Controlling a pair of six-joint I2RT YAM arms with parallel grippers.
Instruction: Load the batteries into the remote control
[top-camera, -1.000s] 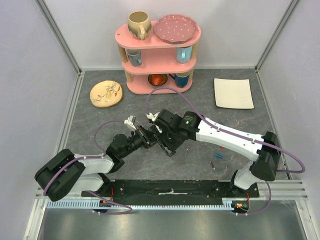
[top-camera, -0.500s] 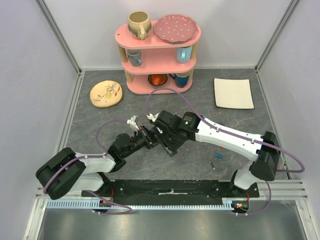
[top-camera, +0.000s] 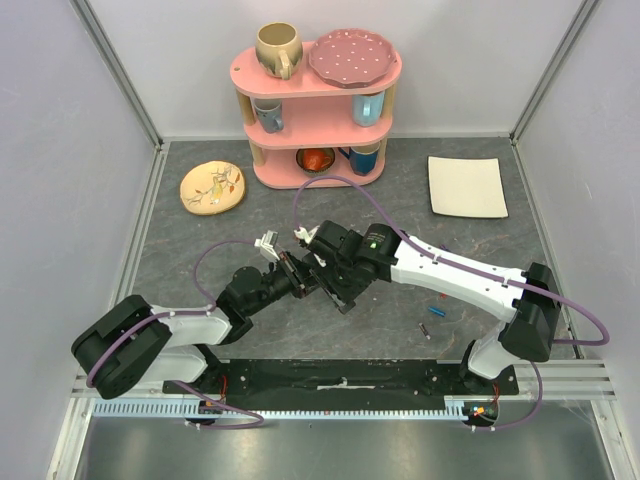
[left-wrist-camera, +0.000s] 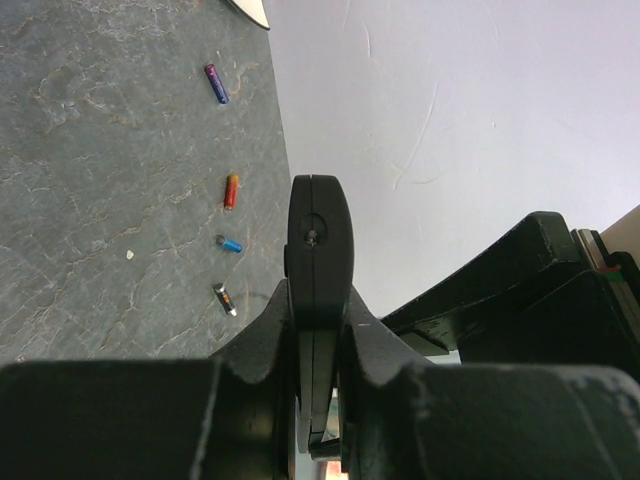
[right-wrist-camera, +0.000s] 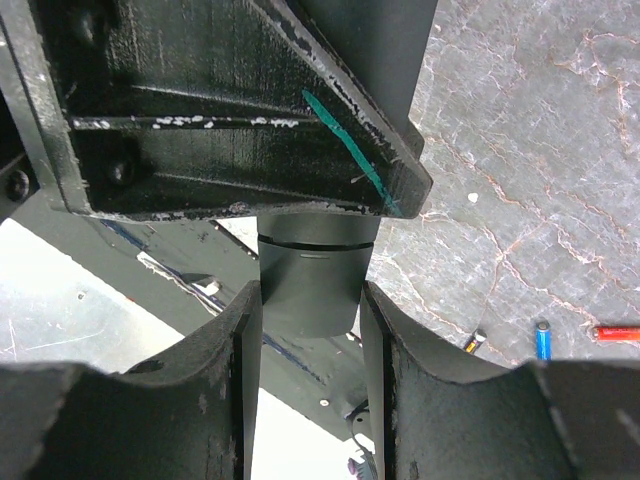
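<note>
**A:** Black plastic gripped by black fingers, so it's hard to read. Where is the remote control (left-wrist-camera: 318, 250)?

**B:** It's held up off the worktop (left-wrist-camera: 100, 200) between both arms, roughly mid-table. The left wrist view shows it edge-on, with the left claw (left-wrist-camera: 320, 322) clamped on its two flat faces. The right wrist view shows the right claw (right-wrist-camera: 310, 325) with a finger pressed to each side of the same bar, so I judge that one clamped on it too.

**A:** And the batteries (left-wrist-camera: 231, 190)?

**B:** All the ones I can see are lying loose on the worktop, well apart from the remote. There's a blue-purple one, an orange one, a blue one and a dark one. I can't tell from these views which face of the remote is the recessed one.

**A:** So the step in hand is getting the remote ready, not loading it.

**B:** That's my reading. With both claws on one stiff bar, neither arm should push or twist against the other. One claw should stay firm as the anchor while the other does any turning, slowly. The open face needs to end up pointing upward and level.

**A:** What are the risks?

**B:** The plastic is slim and smooth, so it could slip or pivot in the grip. Only one claw should let go, and only once the other's hold is sure.
</note>
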